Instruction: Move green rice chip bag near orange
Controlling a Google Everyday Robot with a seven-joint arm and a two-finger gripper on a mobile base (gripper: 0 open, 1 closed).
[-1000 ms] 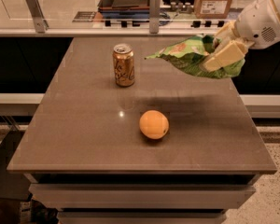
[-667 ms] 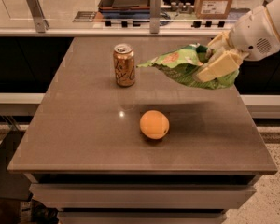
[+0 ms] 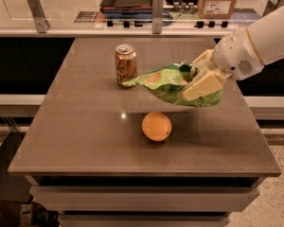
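The green rice chip bag hangs in the air above the table, held at its right end by my gripper, whose cream fingers are shut on it. The bag's left tip reaches toward the can. The orange sits on the table just below and slightly left of the bag, a little in front of it. My white arm comes in from the upper right.
A gold-orange drink can stands upright at the table's back left-centre. The brown table has its front edge near the bottom. Behind it runs a counter with a cardboard box and a tray.
My gripper has carried the bag down and to the left, from the table's back right toward the orange. The orange and the can have not moved.
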